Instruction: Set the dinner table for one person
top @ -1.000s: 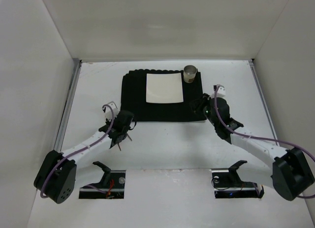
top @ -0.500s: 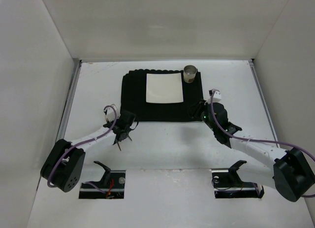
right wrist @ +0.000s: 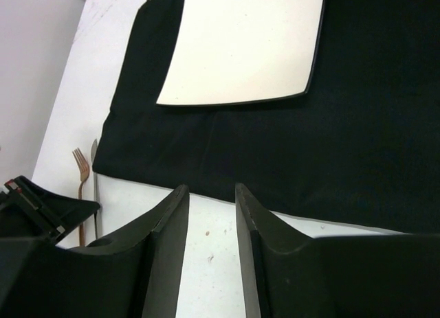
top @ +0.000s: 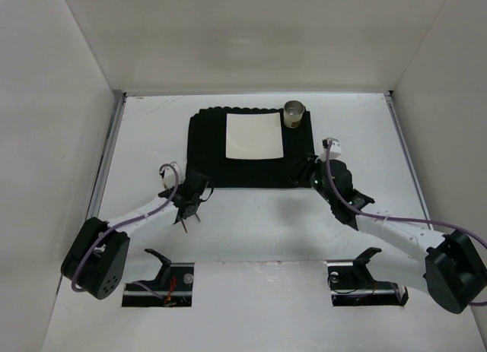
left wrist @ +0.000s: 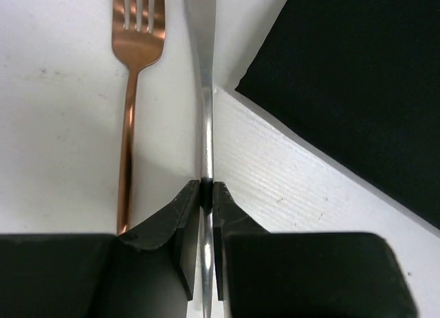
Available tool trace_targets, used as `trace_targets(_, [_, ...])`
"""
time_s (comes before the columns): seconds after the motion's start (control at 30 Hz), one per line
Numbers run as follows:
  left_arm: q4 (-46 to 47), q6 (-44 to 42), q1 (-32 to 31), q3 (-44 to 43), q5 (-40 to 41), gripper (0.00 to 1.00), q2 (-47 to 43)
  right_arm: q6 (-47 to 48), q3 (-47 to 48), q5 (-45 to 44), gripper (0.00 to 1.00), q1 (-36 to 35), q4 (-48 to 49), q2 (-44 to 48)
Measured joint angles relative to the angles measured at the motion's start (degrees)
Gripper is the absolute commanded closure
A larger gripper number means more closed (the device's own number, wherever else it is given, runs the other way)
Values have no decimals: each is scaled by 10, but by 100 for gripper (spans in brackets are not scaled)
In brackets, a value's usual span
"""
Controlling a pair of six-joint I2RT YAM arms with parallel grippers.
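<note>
Since a second ago the left hand (left wrist: 205, 194) has closed; it now clamps the knife (left wrist: 204, 126), just beside the fork (left wrist: 130, 112) on the white surface (top: 251, 223), near a corner of the mat (left wrist: 357, 91). The right hand (right wrist: 210, 191) hangs at the mat's near edge, fingers (right wrist: 168, 229) apart, holding nothing. Only the top view shows the cup (top: 294, 112) by the far right corner of the plate (top: 255, 135).

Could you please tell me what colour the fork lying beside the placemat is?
The fork is a shiny copper tone, clearest in the left wrist view.
</note>
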State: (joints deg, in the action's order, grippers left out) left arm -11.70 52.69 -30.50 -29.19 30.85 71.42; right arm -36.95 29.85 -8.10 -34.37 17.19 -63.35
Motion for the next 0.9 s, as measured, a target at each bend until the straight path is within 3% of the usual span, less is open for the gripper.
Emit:
trace_targets(0.3, [-68, -14, -75, -14, 28, 99, -121, -5, -16, 2, 39, 33, 2, 31])
trace_targets(0.47, [-82, -47, -125, -90, 45, 99, -137, -8, -29, -1, 31, 56, 4, 54])
trace_targets(0.57, [-57, -69, -144, -156, 41, 99, -84, -11, -41, -9, 23, 73, 5, 68])
trace_targets(0.63, [-29, -83, -158, -209, 28, 99, -23, -15, -47, -23, 0, 84, 6, 71])
trace_targets(0.9, [68, -139, -211, -486, -50, 99, 290, -28, -82, -110, 0, 124, 1, 96])
